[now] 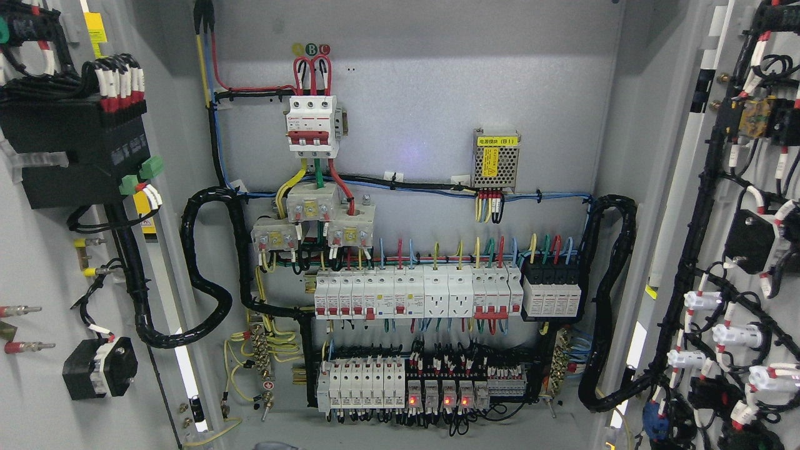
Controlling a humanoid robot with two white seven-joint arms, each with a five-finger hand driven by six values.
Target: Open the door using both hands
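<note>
Only a small grey bit of one hand shows at the bottom edge of the frame, so whether the fingers are spread or curled cannot be told. Both doors already stand swung wide: the left door (56, 262) fills the left edge, its inner face carrying black wired components, and the right door (744, 250) fills the right edge likewise. Between them lies the cabinet interior (425, 94), with breaker rows (412, 294) at centre. The opening looks complete; any last push should press bare panel, well apart from the wiring looms.

I face the cabinet back panel (425, 94), breaker rows (415, 294) low at centre, between the left door (37, 262) and right door (737, 262).
</note>
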